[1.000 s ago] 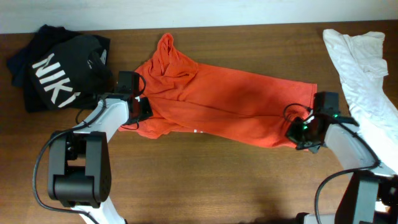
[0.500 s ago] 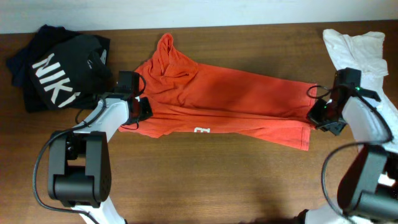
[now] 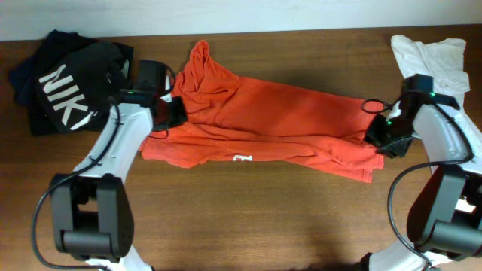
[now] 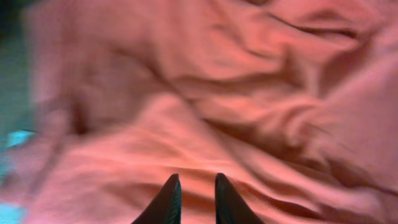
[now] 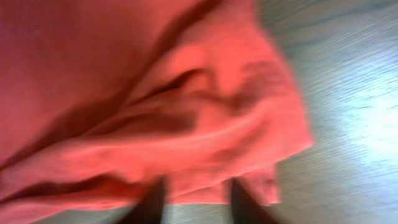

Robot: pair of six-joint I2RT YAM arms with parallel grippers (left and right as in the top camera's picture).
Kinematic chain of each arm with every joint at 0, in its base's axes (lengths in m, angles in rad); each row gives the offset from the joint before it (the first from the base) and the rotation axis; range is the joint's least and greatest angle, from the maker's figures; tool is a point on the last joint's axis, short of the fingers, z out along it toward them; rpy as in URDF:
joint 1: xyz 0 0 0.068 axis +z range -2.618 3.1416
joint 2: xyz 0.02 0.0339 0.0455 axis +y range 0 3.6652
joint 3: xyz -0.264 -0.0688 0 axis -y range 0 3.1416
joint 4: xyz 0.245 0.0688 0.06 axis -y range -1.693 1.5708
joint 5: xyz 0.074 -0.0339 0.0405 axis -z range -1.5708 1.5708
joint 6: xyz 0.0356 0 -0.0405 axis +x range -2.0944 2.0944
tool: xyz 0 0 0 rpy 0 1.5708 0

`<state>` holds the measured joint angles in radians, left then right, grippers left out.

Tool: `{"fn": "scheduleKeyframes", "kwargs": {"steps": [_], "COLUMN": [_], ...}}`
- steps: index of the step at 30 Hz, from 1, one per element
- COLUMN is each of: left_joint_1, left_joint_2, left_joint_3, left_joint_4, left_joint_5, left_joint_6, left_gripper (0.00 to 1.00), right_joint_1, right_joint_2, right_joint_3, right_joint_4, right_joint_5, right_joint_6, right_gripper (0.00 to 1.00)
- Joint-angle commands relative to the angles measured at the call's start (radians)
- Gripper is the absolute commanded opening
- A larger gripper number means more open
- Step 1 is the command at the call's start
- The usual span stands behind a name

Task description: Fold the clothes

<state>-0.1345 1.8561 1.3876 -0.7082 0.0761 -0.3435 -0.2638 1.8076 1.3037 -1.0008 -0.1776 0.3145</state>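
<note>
The clothes, an orange-red T-shirt (image 3: 279,120), lie spread across the table's middle, with a bit of white lettering (image 3: 242,159) at the near hem. My left gripper (image 3: 172,113) is at the shirt's left side near the collar. In the left wrist view its tips (image 4: 198,186) are closed to a narrow gap with orange cloth (image 4: 249,93) in and around it. My right gripper (image 3: 380,139) is at the shirt's right end. In the right wrist view its fingers (image 5: 196,202) stand apart over the hem (image 5: 124,74), beside bare wood (image 5: 348,93).
A black shirt with large white letters (image 3: 68,86) lies bunched at the back left, close to my left arm. A white garment (image 3: 437,68) runs down the right edge behind my right arm. The brown table (image 3: 263,218) shows bare wood along the front.
My right gripper moved up and toward the back at the shirt's right end, and opened partway. My left gripper has moved back toward the collar.
</note>
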Motion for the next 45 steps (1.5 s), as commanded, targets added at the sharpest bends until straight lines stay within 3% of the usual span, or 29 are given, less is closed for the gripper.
{"fn": "scheduleKeyframes", "kwargs": {"steps": [1,6,13,16,19,27,30,32,33,34,35,36,38,39,41,45], "left_joint_1": [-0.049,-0.005,0.060,0.069,0.079,0.035,-0.018,-0.068,-0.079,-0.083,-0.080,-0.076,-0.066,-0.058,-0.038,-0.028], "left_joint_2": [0.067,0.166,0.246,0.304,0.319,0.246,0.119,0.003,-0.038,-0.069,-0.105,-0.116,-0.116,-0.115,-0.100,-0.034], "left_joint_3": [0.005,0.005,0.003,0.003,0.003,0.002,0.003,0.003,0.003,0.003,0.003,0.006,0.022,0.023,0.024,0.024], "left_joint_4": [0.046,0.042,0.043,-0.013,-0.165,-0.538,-0.607,-0.606,-0.604,-0.595,-0.545,-0.501,-0.354,-0.269,-0.124,0.067], "left_joint_5": [-0.019,-0.080,-0.178,-0.180,-0.300,-0.306,-0.308,-0.309,-0.309,-0.309,-0.308,-0.296,-0.185,-0.122,-0.078,-0.045], "left_joint_6": [0.008,0.008,-0.003,-0.029,-0.261,-0.478,-0.542,-0.541,-0.529,-0.492,-0.390,-0.321,-0.150,-0.094,-0.067,-0.018], "left_gripper": [0.05,0.01,0.01,0.01,0.01,0.01,0.01,0.01,0.03,0.12,0.53,0.68,0.95,0.98,0.98,0.89], "right_joint_1": [0.084,0.182,0.192,0.192,0.192,0.190,0.190,0.190,0.190,0.190,0.190,0.190,0.190,0.191,0.192,0.216], "right_joint_2": [0.026,0.064,0.064,0.064,0.064,0.061,0.061,0.061,0.061,0.061,0.061,0.061,0.061,0.061,0.061,0.061], "right_joint_3": [0.006,-0.072,-0.274,-0.307,-0.307,-0.179,-0.106,-0.046,-0.013,0.011,0.065,0.096,0.164,0.188,0.194,0.185], "right_joint_4": [0.002,0.087,0.320,0.338,0.288,0.033,-0.101,-0.162,-0.190,-0.209,-0.247,-0.258,-0.269,-0.276,-0.293,-0.302], "right_joint_5": [-0.001,0.055,0.056,0.059,0.128,0.260,0.391,0.392,0.392,0.392,0.387,0.356,0.198,0.113,0.030,0.030], "right_joint_6": [0.002,0.038,0.061,0.064,0.145,0.202,0.323,0.327,0.327,0.326,0.312,0.265,0.116,0.061,0.029,0.030], "right_gripper": [0.04,0.04,0.04,0.04,0.04,0.04,0.04,0.04,0.04,0.04,0.09,0.22,0.85,0.92,0.93,0.93]}}
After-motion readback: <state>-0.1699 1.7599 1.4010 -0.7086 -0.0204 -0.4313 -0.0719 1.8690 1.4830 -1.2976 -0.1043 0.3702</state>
